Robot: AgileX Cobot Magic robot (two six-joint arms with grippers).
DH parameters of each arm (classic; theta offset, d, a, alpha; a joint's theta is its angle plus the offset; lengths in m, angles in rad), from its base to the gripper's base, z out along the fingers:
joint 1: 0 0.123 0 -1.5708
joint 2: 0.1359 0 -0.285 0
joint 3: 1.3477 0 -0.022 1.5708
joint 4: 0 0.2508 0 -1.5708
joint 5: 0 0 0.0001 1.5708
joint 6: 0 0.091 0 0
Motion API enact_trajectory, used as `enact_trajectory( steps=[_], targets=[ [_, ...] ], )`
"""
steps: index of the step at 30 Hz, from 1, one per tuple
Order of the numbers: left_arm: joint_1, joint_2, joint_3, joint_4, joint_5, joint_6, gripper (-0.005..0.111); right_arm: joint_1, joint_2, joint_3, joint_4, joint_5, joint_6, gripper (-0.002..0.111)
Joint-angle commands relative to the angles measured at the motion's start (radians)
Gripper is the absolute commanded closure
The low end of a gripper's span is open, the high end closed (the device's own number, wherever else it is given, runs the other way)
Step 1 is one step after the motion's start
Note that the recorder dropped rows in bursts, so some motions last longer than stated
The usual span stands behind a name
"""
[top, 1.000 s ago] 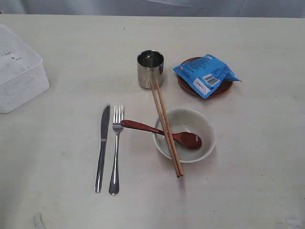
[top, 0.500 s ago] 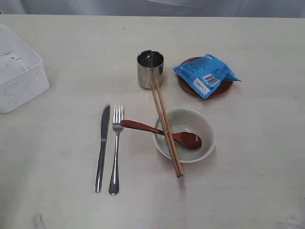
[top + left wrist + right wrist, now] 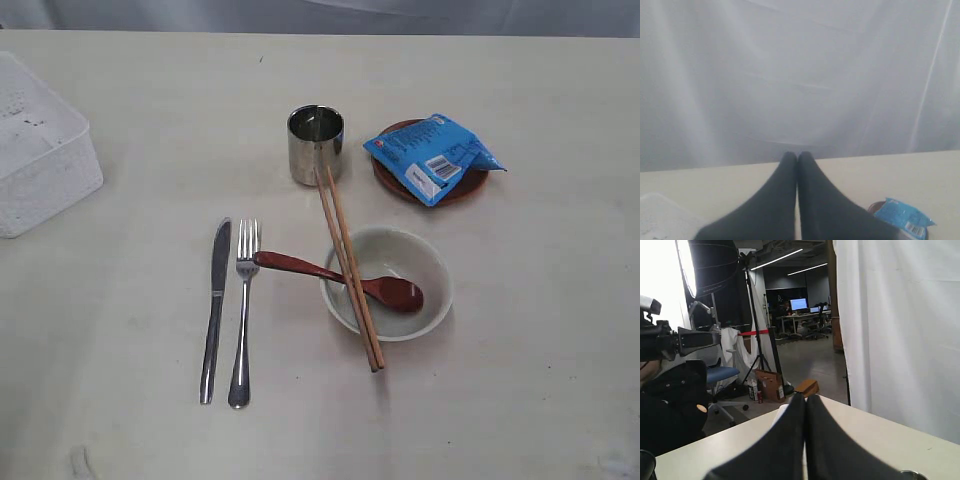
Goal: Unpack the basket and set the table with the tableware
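Note:
On the cream table (image 3: 540,390) lie a steel knife (image 3: 214,308) and fork (image 3: 243,310) side by side. A steel cup (image 3: 315,144) stands behind them. The pale bowl (image 3: 428,265) holds a dark red spoon (image 3: 340,280), with wooden chopsticks (image 3: 348,264) across its rim. A brown-red plate (image 3: 473,186) carries a blue snack packet (image 3: 432,156). The white basket (image 3: 40,150) sits at the left edge. Neither arm shows in the exterior view. My left gripper (image 3: 797,156) is shut and empty above the table. My right gripper (image 3: 805,398) is shut and empty too.
A white curtain hangs behind the table's far edge. The right wrist view looks past the table to a tripod (image 3: 756,335), an office chair (image 3: 722,377) and cardboard boxes (image 3: 769,384) on the floor.

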Motion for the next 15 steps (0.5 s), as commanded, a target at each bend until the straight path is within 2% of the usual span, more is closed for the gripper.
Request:
enact_trajectory(
  steps=[1, 3, 4, 8, 10, 11, 12, 13, 14, 15],
  targets=[
    [0.002, 0.156, -0.028, 0.139, 0.025, -0.197, 0.107, 0.0, -0.005, 0.002, -0.005, 0.003, 0.003, 0.109],
    [0.002, 0.273, -0.064, 0.237, 0.078, -0.229, 0.107, 0.0, -0.005, 0.002, -0.005, 0.003, 0.003, 0.109],
    [0.002, 0.413, -0.111, 0.301, 0.145, -0.238, 0.106, 0.0, -0.005, 0.002, -0.005, 0.003, 0.003, 0.109],
    [0.002, 0.694, -0.215, 0.28, 0.294, -0.086, 0.106, 0.0, -0.005, 0.002, -0.005, 0.003, 0.003, 0.109],
    [0.002, 0.827, -0.266, 0.25, 0.344, -0.004, 0.099, 0.0, -0.005, 0.002, -0.005, 0.003, 0.003, 0.109],
    [0.002, 0.941, -0.31, 0.243, 0.365, 0.03, 0.081, 0.0, -0.005, 0.002, -0.005, 0.003, 0.003, 0.109],
    [0.002, 0.981, -0.328, 0.243, 0.37, 0.035, 0.072, 0.0, -0.005, 0.002, -0.005, 0.003, 0.003, 0.109],
    [0.018, 1.058, -0.358, 0.243, 0.386, 0.037, 0.051, 0.0, -0.005, 0.002, -0.005, 0.003, 0.003, 0.109],
    [0.036, 1.11, -0.381, 0.243, 0.405, 0.035, 0.043, 0.0, -0.005, 0.002, -0.005, 0.003, 0.003, 0.109],
    [0.078, 1.186, -0.411, 0.227, 0.422, 0.034, 0.04, 0.0, -0.005, 0.002, -0.005, 0.003, 0.003, 0.109]
  ],
)
